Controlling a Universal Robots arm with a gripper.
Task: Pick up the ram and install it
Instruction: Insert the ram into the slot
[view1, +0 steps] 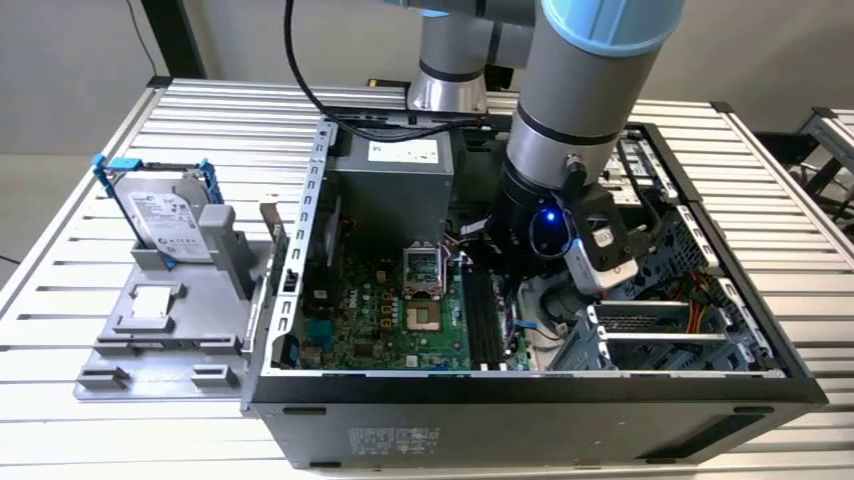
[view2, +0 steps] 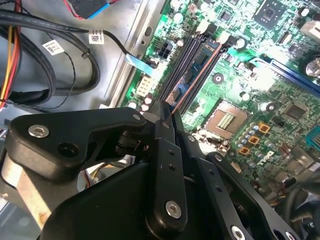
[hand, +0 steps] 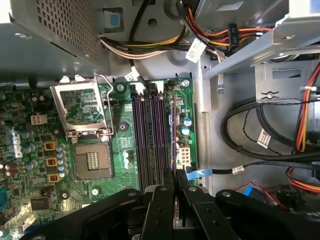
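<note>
The ram (hand: 174, 130) is a thin board seen edge-on, standing upright over the motherboard, parallel to the long black slots (hand: 147, 140) and on their side nearest the board's edge. In the second wrist view the ram (view2: 200, 62) shows a reddish top edge and runs beside the slots (view2: 177, 70). My gripper (hand: 176, 189) is shut on the middle of the ram, and its black fingers (view2: 165, 125) press together on the board. I cannot tell whether the ram is seated in a slot. In the exterior view the arm's wrist (view1: 547, 225) reaches down into the open computer case (view1: 534, 385).
The CPU socket (hand: 90, 160) lies beside the slots. Bundled cables (hand: 260, 145) and a metal drive bracket (hand: 280, 45) crowd the other side. Outside the case, at the exterior view's left, a grey fixture (view1: 107, 375) holds a hard drive in a blue frame (view1: 167, 215) and a small square chip (view1: 154, 300).
</note>
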